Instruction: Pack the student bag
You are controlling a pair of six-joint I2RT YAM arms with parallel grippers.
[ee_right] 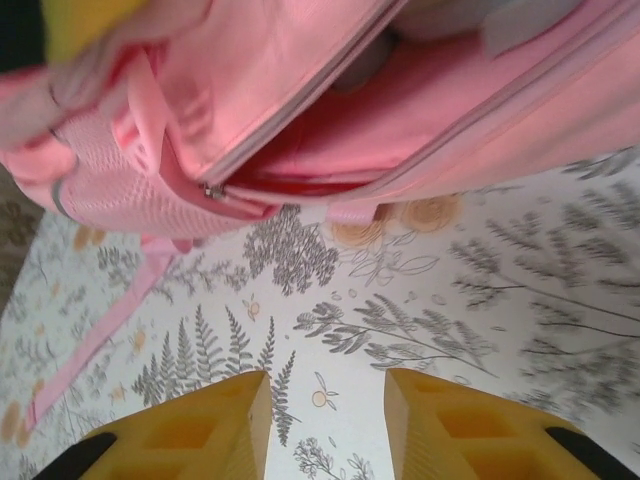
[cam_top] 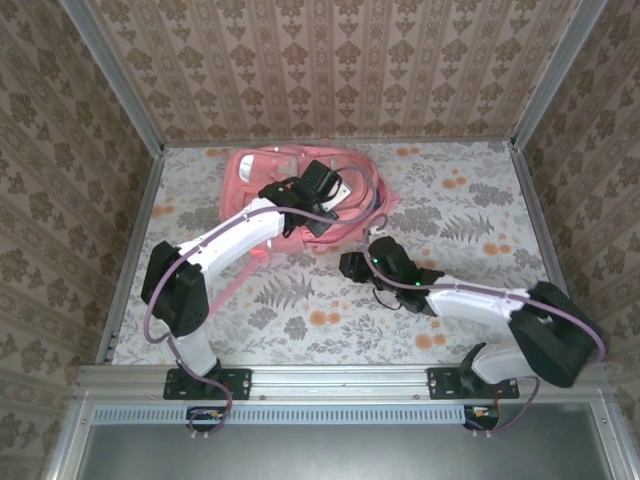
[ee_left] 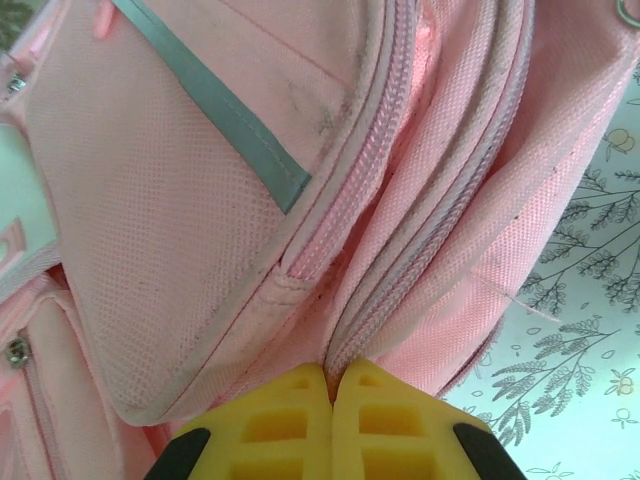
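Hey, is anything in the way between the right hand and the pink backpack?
Nothing visible: only bare floral table lies between the open right hand and the student bag, at its unzipped opening.

Cameras: one fixed overhead, two wrist-mounted.
Top external looks steeply down from the near edge over the whole table [cam_top: 480, 200]. Left wrist sits tight against the student bag [ee_left: 180, 220]; right wrist views it low and close across the table. All three share the bag.

Student bag [cam_top: 250, 165] partly hidden beneath left arm [cam_top: 240, 235]; interior blurred.
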